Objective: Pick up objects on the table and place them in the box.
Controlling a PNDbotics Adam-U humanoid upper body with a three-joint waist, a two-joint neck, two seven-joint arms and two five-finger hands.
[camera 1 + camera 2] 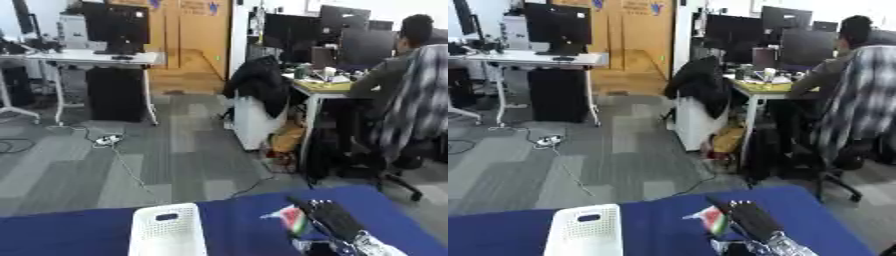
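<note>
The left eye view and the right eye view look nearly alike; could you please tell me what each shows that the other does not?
Only the left eye view: a wider stretch of blue table left of the white box. Only the right eye view: more grey floor beyond the table's right edge. Both: the box, the right hand with straight fingers, and a red, green and white object beside it; contact is unclear.

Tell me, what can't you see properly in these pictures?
- The white box: bottom edge cuts it off in both views; inside hidden.
- The red, green and white thing: too blurred to name; the right hand covers part of it.
- Left hand: in neither view.
</note>
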